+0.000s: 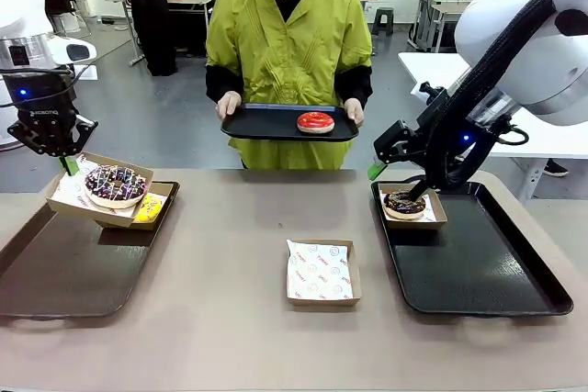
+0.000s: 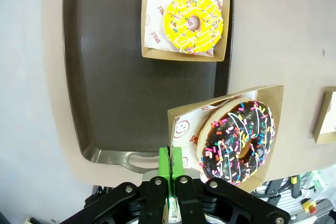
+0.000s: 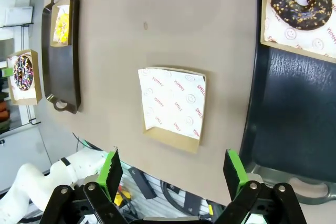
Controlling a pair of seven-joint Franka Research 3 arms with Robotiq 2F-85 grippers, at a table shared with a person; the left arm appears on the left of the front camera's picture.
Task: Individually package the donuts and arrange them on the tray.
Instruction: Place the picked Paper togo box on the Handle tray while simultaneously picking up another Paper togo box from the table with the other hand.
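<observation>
- At far left, a brown tray (image 1: 55,273), the first of three trays, lies on the worktop (image 1: 239,227). The yellow donut (image 1: 149,208) sits on it in the first box (image 2: 152,51).
- Left end effector (image 2: 170,157) is clamped on the edge of a second box (image 1: 66,197), held tilted above that tray's rim with the sprinkled donut (image 1: 116,184) inside.
- Centre: an empty third box (image 1: 322,273) lies on the worktop. Behind it, a person (image 1: 289,34) holds a black tray (image 1: 262,123) with the red donut (image 1: 315,121) lying straight on it.
- Right: another black tray (image 1: 478,263) carries the dark chocolate donut (image 1: 404,203), the fourth donut, in a fourth box (image 1: 434,214).
- Right end effector (image 3: 172,170) has its jaws apart, gripping nothing.

Box (image 1: 321,273) mid-table between left tray (image 1: 55,273) and right tray (image 1: 478,273) — person's tray (image 1: 262,123) behind.
</observation>
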